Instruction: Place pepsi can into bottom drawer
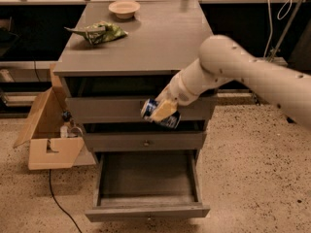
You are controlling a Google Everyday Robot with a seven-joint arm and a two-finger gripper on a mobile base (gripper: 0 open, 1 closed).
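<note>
My gripper is shut on the pepsi can, a dark-blue can held tilted on its side. It hangs in front of the cabinet's upper drawer fronts, above the bottom drawer. The bottom drawer is pulled out wide and its grey tray shows nothing inside. My white arm reaches in from the right.
The grey cabinet top carries a green chip bag and a small beige bowl. An open cardboard box stands on the floor at the left of the cabinet. A black cable runs across the speckled floor.
</note>
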